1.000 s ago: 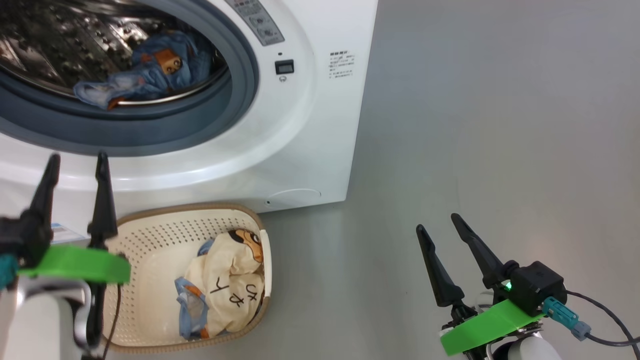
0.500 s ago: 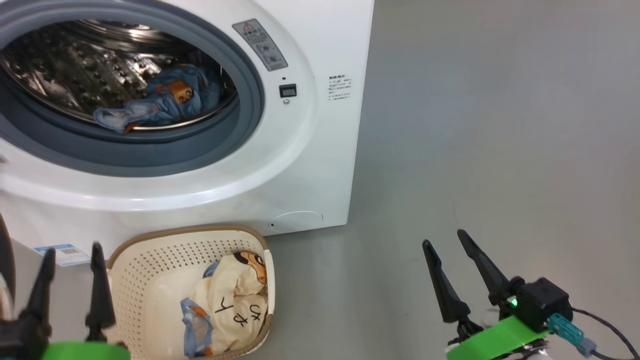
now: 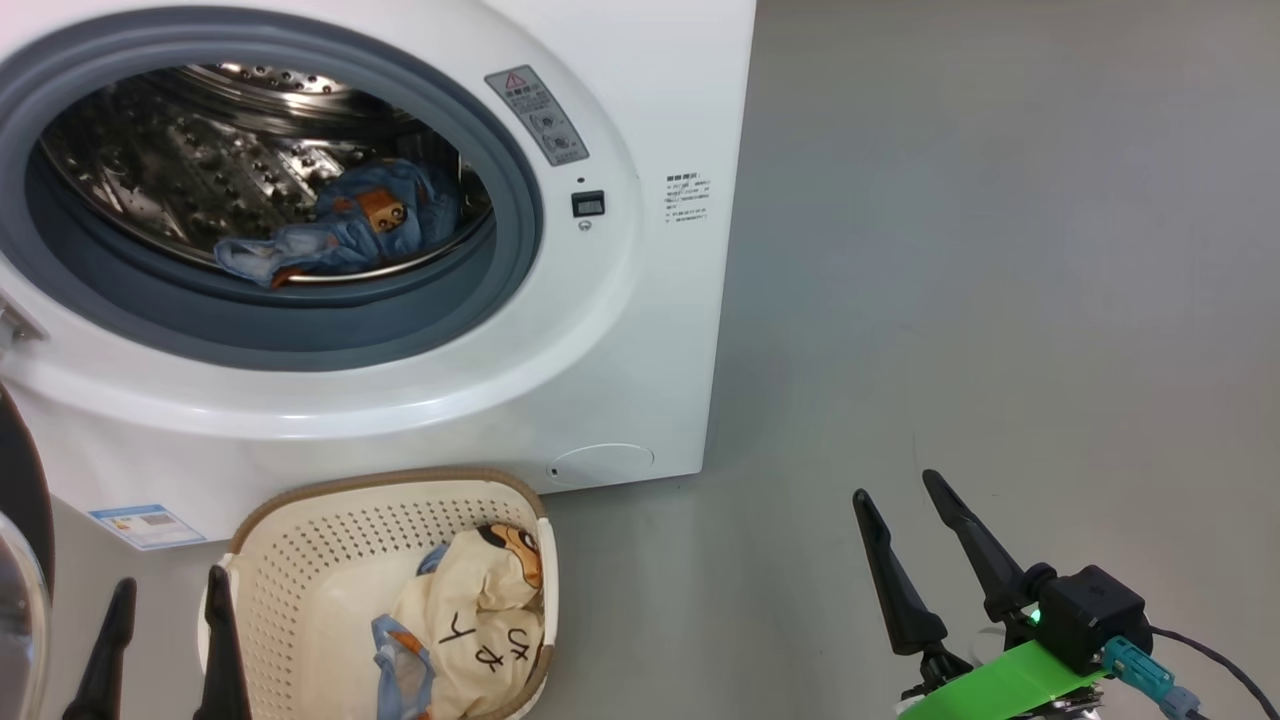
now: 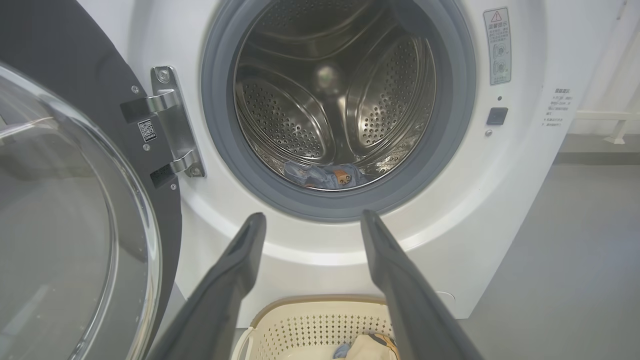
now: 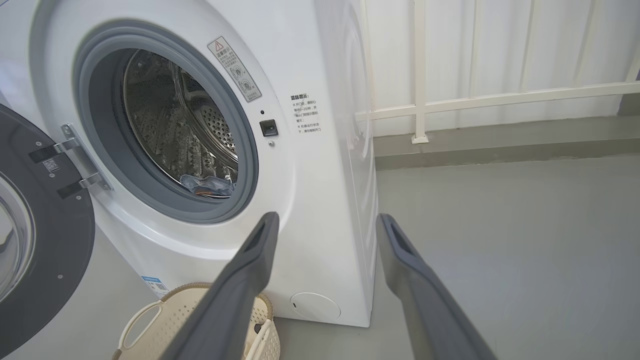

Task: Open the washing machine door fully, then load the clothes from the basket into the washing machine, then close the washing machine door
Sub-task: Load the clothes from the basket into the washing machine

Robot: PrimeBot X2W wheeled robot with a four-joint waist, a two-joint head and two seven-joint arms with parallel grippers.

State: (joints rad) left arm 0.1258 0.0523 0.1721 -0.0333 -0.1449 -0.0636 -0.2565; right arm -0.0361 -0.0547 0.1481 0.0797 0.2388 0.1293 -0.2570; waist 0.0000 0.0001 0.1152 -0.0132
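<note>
— What shows from the head?
— The door (image 3: 25, 490) is wide open. The blue top (image 3: 340, 235) lies inside the washing machine (image 3: 640, 330). The cream top (image 3: 480, 620) sits in the basket (image 3: 400, 478) on the floor.
— And the left wrist?
— The left gripper (image 4: 312, 216) has its fingers apart, empty, above the basket.
— The right wrist?
— The right gripper (image 5: 327, 217) has its fingers apart too, holding nothing. I think the cream top and shutting the door are left.

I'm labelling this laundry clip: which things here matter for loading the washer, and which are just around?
Job: washing machine, its open door, basket, cream garment in the basket, blue garment already inside the machine.
Just around: white railing, warning sticker, grey floor.
</note>
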